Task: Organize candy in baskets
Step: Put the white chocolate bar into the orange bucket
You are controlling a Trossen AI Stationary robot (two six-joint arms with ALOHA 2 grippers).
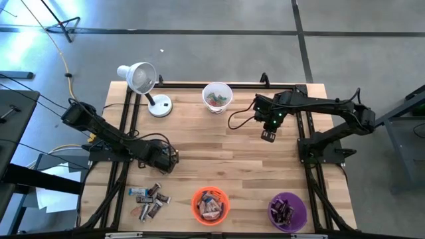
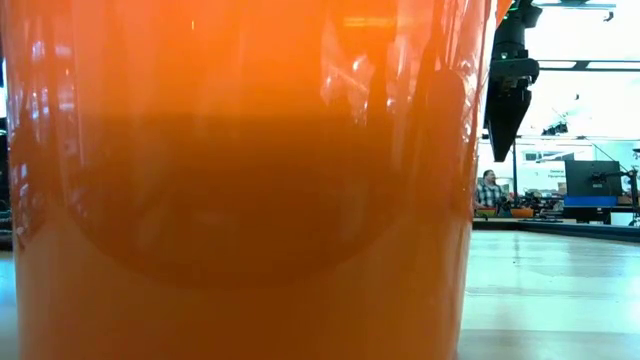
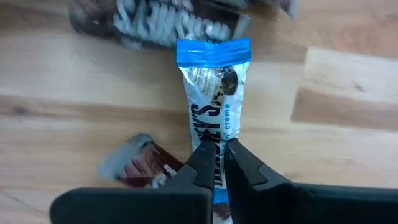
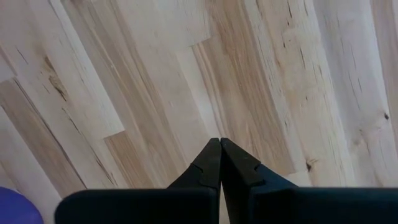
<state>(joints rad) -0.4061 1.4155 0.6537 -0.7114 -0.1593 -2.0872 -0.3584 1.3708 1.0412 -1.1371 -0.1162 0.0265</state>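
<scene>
Blue-silver bar (image 3: pixel 212 102): held just off the wooden desk (image 1: pixel 219 143), over the loose candy pile (image 1: pixel 149 199) near the front left corner.
Left gripper (image 3: pixel 214 163): fingers pinching the blue-silver bar at one end.
Right gripper (image 4: pixel 220 160): fingers pressed together, holding nothing, over bare wood toward the back right.
Orange basket (image 1: pixel 210 204): front edge, middle, with candy inside.
Purple basket (image 1: pixel 287 211): front right corner, with candy.
White basket (image 1: pixel 217 97): back edge, middle.
Lamp (image 1: pixel 142 83): back left.

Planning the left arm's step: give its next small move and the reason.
Probably lift straight up. The left gripper is shut on the blue-and-silver wrapped candy bar, which is held just off the wooden table, above the dark brown wrapped pieces, so raising it further clears the neighbours.
</scene>
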